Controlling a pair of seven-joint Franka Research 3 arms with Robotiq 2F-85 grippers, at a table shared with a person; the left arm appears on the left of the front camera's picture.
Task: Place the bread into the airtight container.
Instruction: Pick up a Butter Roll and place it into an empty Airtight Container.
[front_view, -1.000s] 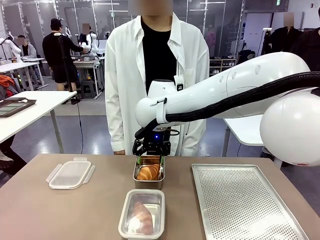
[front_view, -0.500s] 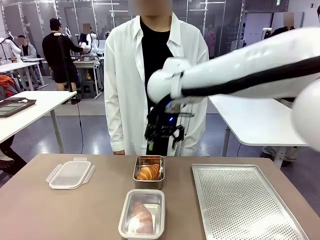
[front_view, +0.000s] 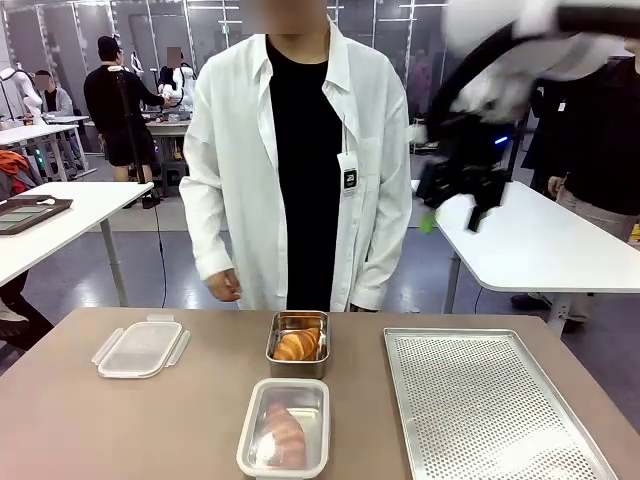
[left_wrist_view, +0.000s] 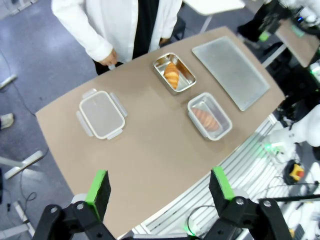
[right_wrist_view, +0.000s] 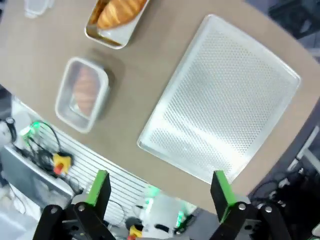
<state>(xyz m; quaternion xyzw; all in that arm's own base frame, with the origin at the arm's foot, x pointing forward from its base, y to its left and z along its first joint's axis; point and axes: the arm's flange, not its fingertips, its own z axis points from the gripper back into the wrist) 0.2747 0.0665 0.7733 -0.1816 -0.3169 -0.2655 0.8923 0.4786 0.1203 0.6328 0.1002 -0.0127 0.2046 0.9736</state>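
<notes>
table (front_view: 120, 420) is brown, carrying everything; the perforated tray (front_view: 490, 405) is taken as landmark. the right gripper (front_view: 455, 200) was low over the steel pan a second ago and is now seen lifted high above the tray's far edge, blurred, jaws spread and empty in the right wrist view (right_wrist_view: 157, 192). the left gripper (left_wrist_view: 160, 187) is held high over the near table edge, well off from the tray, jaws spread, nothing held.

clear airtight container (front_view: 284, 427) sits just left of the tray's near half, with one bread (front_view: 283, 434) lying inside. steel pan (front_view: 298, 344) sits left of the tray's far half, croissant (front_view: 298, 345) in it. lid (front_view: 140, 348) lies well left of the tray, off the container.

judgement: placing looks done, retreat under way; lid not yet fitted.

room: open lab, grey floor, white tables behind, a person in a white shirt (front_view: 300, 160) standing at the far side.
</notes>
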